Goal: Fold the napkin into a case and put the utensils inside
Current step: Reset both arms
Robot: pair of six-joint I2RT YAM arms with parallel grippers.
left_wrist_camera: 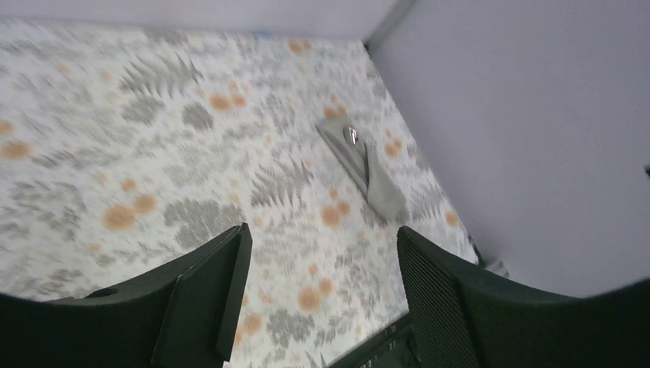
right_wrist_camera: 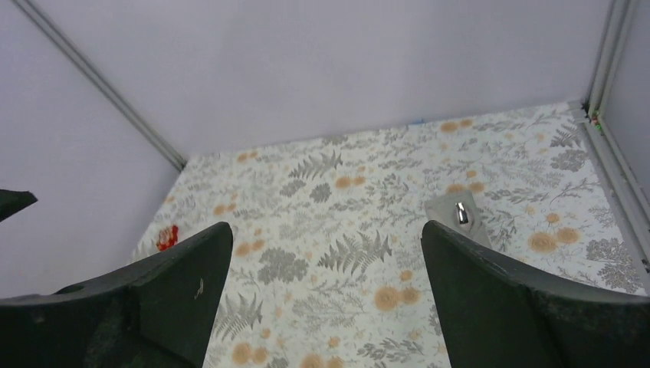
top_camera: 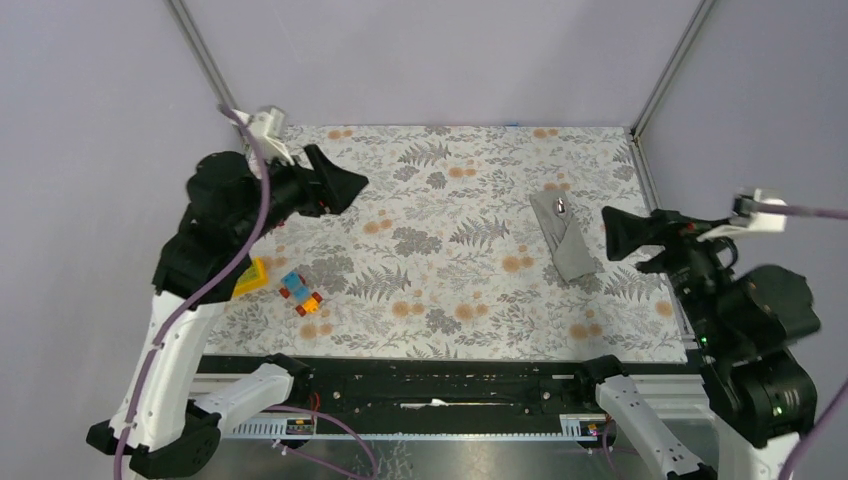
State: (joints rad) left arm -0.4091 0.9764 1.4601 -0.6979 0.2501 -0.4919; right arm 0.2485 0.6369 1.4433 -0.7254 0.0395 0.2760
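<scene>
The napkin lies folded into a narrow grey case (top_camera: 568, 243) at the right of the floral tablecloth. A shiny utensil end (top_camera: 560, 208) pokes out of its far end; the rest of the utensils is hidden inside. My right gripper (top_camera: 612, 235) hovers open just right of the case, nothing between its fingers. My left gripper (top_camera: 350, 182) hangs open above the far left of the cloth, well away from the case. The left wrist view shows the case (left_wrist_camera: 374, 175) and utensil tip (left_wrist_camera: 352, 136) far beyond the open left gripper (left_wrist_camera: 323, 230). In the right wrist view the case (right_wrist_camera: 444, 208) with its utensil tip (right_wrist_camera: 461, 212) sits beside the right finger of the open right gripper (right_wrist_camera: 326, 225).
Small colourful toy blocks lie at the near left: a yellow one (top_camera: 250, 277) and a blue-and-red cluster (top_camera: 300, 292). A red block (right_wrist_camera: 166, 236) shows at the left in the right wrist view. Enclosure walls and metal posts (top_camera: 660, 80) bound the table.
</scene>
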